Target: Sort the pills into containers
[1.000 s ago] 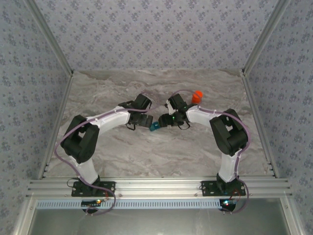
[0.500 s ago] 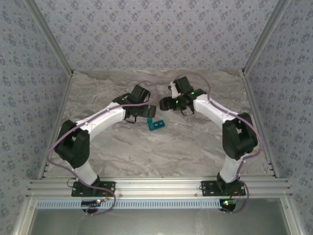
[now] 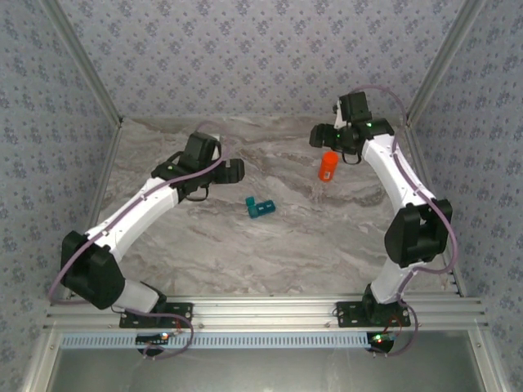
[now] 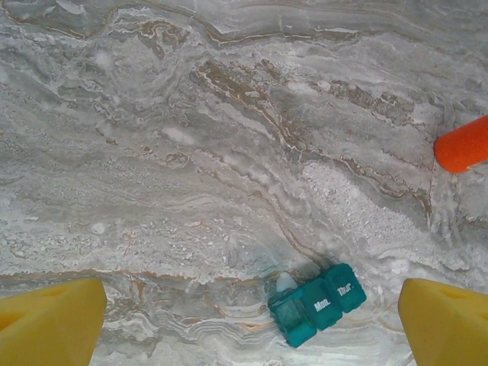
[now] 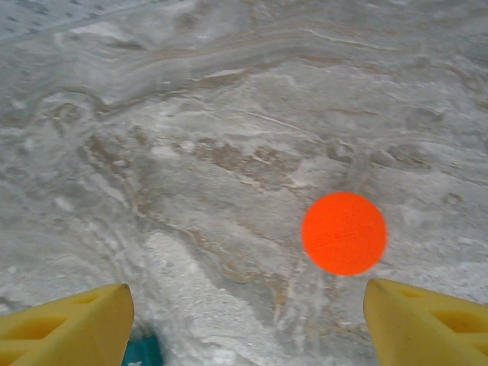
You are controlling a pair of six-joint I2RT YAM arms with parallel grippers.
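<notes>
We see the pill box (image 3: 261, 207), small and teal, lying flat near the middle of the marbled surface (image 3: 204, 253), between the two arms and touching neither. From the left wrist it sits low and right of centre, with white lettering on two of its lids. A small pale shape touches its upper left edge, and we cannot tell what that is. The left end effector (image 3: 231, 170) hangs above the surface just left of the pill box and a little farther back. Its yellow fingers (image 4: 53, 324) stand at the two bottom corners of the wrist view, spread wide, with only the surface and the pill box on it in view between them, so it is fully open and has hold of nothing. The orange bottle (image 3: 328, 166) stands upright toward the far right of the surface, well apart from the pill box. From the right wrist we look down on its round orange cap (image 5: 344, 232). The right end effector (image 3: 320, 136) is raised near the far right corner, just beyond the bottle and not touching it. Its own yellow fingers (image 5: 427, 320) are also far apart at the lower corners of that view, with nothing gripped between them, so it too is open and empty. A sliver of teal, the pill box again, shows at the bottom edge beside the finger on the left.
</notes>
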